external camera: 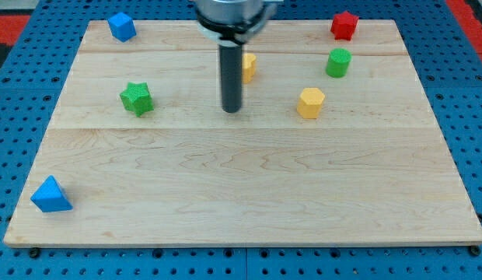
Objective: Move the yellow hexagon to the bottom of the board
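Note:
The yellow hexagon [310, 103] sits on the wooden board [241, 187], right of centre in the upper half. My tip [232, 110] rests on the board to the hexagon's left, about a hundred pixels away and at nearly the same height in the view. A second yellow block [249, 67] stands just above and right of the rod, partly hidden behind it; its shape cannot be made out.
A green cylinder [338, 62] and a red star [344, 25] stand at the view's top right. A green star [137, 98] is at the left, a blue cube [121, 26] at the top left, a blue triangle [51, 195] at the bottom left.

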Controlling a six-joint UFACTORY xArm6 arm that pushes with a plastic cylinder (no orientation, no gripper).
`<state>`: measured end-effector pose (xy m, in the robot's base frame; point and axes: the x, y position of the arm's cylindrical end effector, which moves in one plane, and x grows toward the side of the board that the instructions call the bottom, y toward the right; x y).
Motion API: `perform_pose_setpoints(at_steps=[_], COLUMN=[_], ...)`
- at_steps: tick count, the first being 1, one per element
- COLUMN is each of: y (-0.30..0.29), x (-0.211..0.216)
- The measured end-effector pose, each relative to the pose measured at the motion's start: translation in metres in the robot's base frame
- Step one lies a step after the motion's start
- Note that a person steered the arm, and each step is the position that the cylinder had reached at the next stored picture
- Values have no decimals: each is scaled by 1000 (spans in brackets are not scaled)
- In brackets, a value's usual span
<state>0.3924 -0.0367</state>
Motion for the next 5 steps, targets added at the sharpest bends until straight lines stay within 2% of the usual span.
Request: perform_pose_setpoints(at_steps=[1, 3, 4, 5], y=[14, 112, 148, 136], x=[-15, -32, -23, 0])
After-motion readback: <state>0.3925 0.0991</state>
